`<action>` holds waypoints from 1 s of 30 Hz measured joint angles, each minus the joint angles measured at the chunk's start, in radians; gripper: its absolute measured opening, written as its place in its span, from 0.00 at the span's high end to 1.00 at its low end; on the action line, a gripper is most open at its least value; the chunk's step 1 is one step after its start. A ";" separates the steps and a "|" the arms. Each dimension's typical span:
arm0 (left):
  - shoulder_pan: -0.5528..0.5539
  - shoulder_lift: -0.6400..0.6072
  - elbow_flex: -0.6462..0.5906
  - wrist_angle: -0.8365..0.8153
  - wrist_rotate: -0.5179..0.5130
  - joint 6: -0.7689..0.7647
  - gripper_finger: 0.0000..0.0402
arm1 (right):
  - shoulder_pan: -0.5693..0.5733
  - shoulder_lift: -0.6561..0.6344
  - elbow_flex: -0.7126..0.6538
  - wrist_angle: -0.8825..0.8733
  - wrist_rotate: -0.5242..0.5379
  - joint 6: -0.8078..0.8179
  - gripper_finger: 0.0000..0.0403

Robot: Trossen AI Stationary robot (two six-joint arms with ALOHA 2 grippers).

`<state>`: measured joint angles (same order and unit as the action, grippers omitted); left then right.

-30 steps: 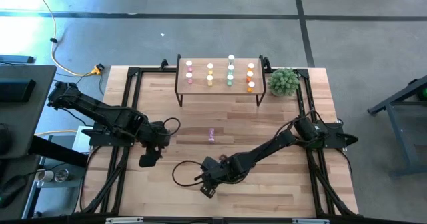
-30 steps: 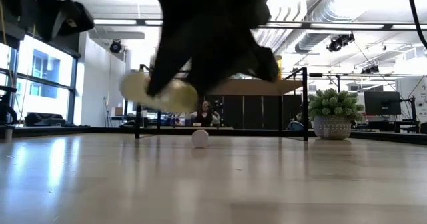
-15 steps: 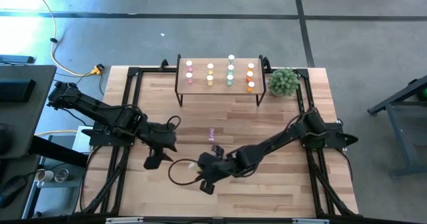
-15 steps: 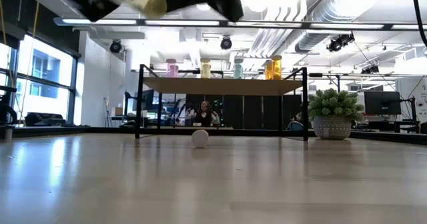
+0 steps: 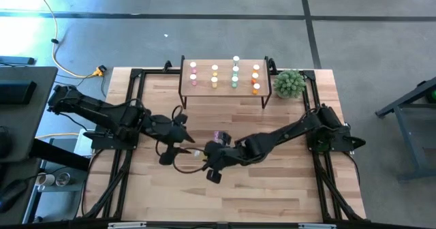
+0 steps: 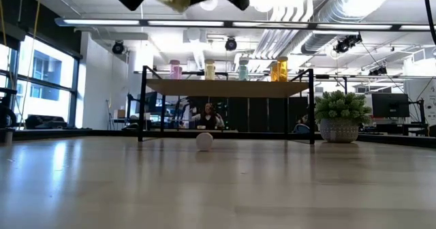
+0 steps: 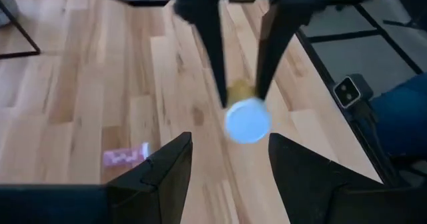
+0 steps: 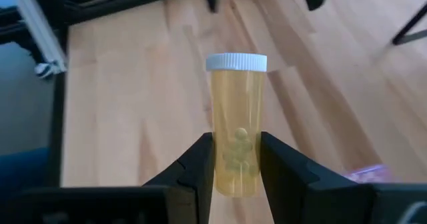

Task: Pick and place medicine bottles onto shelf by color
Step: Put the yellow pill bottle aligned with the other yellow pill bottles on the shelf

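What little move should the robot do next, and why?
Probably the left pincer should ease forward and close on the white-capped end of the translucent yellow medicine bottle. The right pincer grips that bottle by its body above the table, with the cap pointing at the left pincer's open fingers, which have not yet reached it.

Bright overhead light, blurred wrist foreground
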<state>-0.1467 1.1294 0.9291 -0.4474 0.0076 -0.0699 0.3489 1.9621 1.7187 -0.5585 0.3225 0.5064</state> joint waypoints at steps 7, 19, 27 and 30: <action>0.062 0.004 0.000 0.028 0.012 0.022 0.54 | -0.063 0.000 0.000 -0.028 -0.040 -0.064 0.76; 0.151 0.008 0.000 0.017 0.066 0.022 0.54 | -0.135 -0.006 0.000 -0.031 -0.045 -0.152 0.76; 0.188 0.008 0.000 0.004 0.072 0.022 0.54 | -0.140 -0.044 0.001 -0.024 -0.049 -0.176 0.76; 0.194 0.008 0.000 0.006 0.071 0.022 0.54 | -0.145 -0.045 0.001 -0.020 -0.050 -0.175 0.76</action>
<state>0.0471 1.1370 0.9291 -0.4418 0.0782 -0.0479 0.2038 1.9171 1.7195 -0.5785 0.2722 0.3313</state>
